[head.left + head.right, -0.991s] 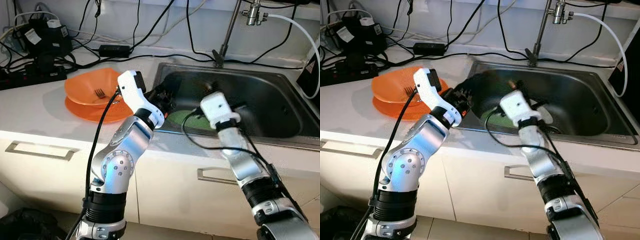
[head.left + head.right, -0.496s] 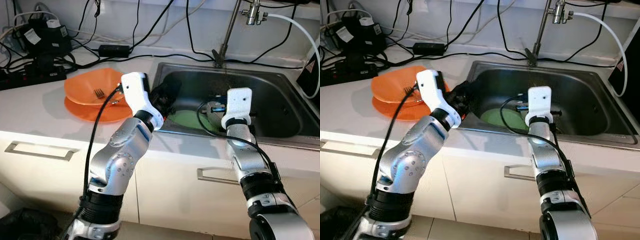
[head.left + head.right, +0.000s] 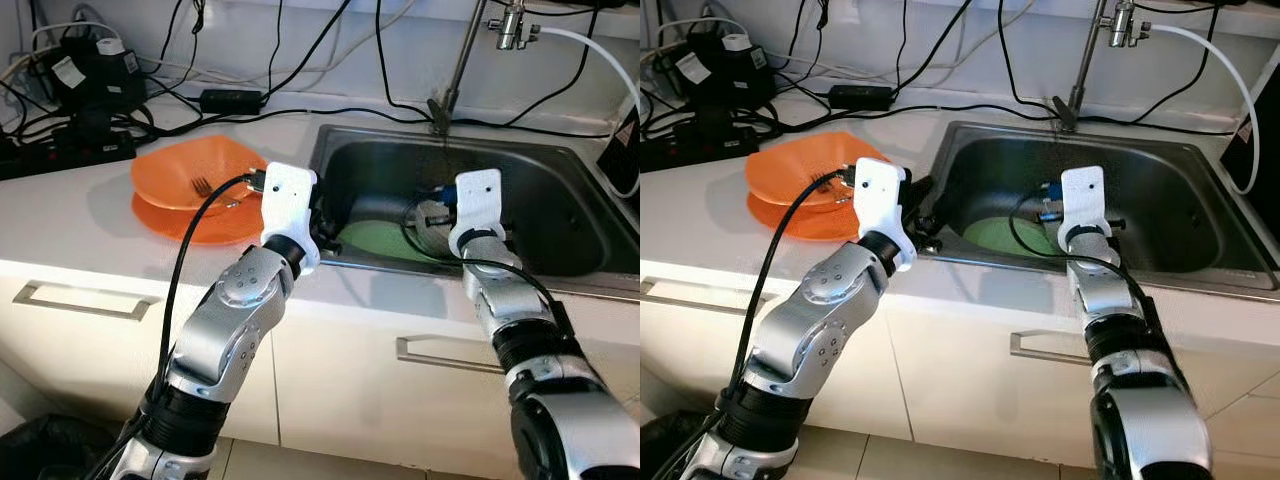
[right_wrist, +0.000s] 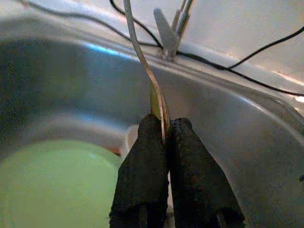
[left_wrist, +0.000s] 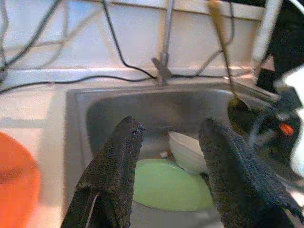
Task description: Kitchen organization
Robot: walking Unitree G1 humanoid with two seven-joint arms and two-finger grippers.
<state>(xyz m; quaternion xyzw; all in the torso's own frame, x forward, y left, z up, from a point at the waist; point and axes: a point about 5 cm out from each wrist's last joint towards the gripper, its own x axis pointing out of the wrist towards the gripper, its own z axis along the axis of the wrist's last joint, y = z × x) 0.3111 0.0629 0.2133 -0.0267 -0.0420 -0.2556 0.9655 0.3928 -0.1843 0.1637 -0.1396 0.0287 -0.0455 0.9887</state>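
Sink (image 3: pixel 560 215) of stainless steel is seen set into the white table (image 3: pixel 80 225), and both arms are reached over its near edge. The right gripper (image 4: pixel 164 137) is held inside the basin, its jaws pressed together on a thin metal utensil (image 4: pixel 142 61), pinched low on its handle; the long shaft is seen rising away from the fingertips toward the faucet (image 3: pixel 460 65). What kind of utensil it is cannot be told from the right wrist view. In the left wrist view the same utensil (image 5: pixel 223 52) is caught standing tilted above the right arm, a rounded end showing low down.

The left gripper (image 5: pixel 168 137) is held at the basin's left rim, jaws spread wide, nothing between them. A green plate (image 3: pixel 375 240) is seen lying flat on the sink floor, and a white bowl (image 5: pixel 187 152) is sat just beside it, touching or overlapping its far edge.

Out on the table, left of the sink, an orange bowl (image 3: pixel 185 170) is rested on an orange plate (image 3: pixel 190 225), and a fork (image 3: pixel 203 186) is laid inside the bowl. Black cables (image 3: pixel 230 100) and a power strip (image 3: pixel 60 150) are strewn along the back wall.
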